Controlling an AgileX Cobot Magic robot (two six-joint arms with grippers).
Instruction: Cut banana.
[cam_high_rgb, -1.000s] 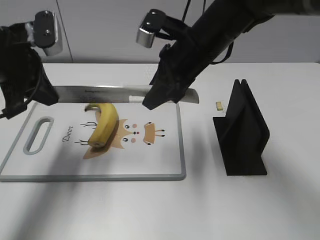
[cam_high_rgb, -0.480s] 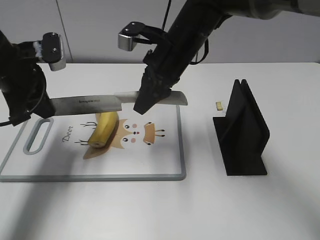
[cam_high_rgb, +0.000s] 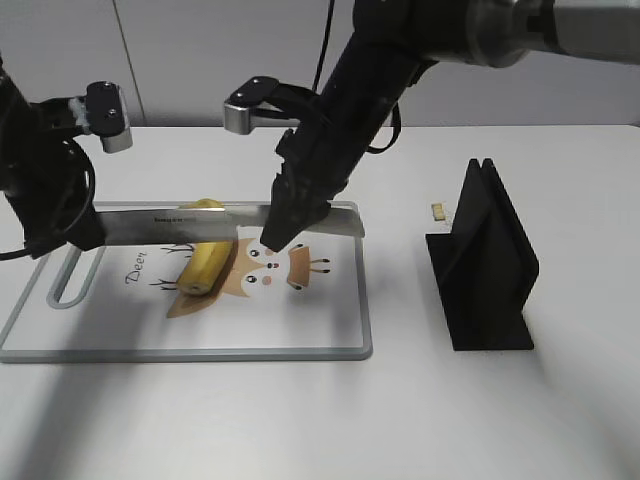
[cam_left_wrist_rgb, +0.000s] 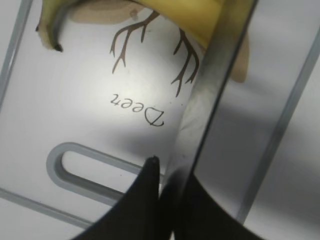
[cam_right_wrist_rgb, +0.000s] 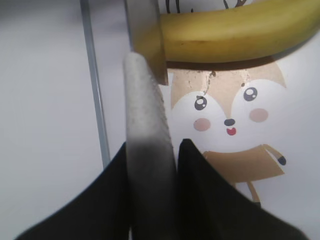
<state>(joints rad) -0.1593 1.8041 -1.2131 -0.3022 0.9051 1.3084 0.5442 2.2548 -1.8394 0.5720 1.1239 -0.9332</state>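
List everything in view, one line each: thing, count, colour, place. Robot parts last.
banana: one, yellow, lying on the cutting board under the knife blade.
knife: one, silver blade with a grey handle, held level across the banana by both grippers.
cutting board: one, white with a grey rim and a deer cartoon, on the table's left half.
stand: one, black, upright on the table right of the board.
small object: one, pale, on the table behind the stand; too small to identify.
table: one, white.
left gripper: one, black, shut on the blade end.
right gripper: one, black, shut on the handle.
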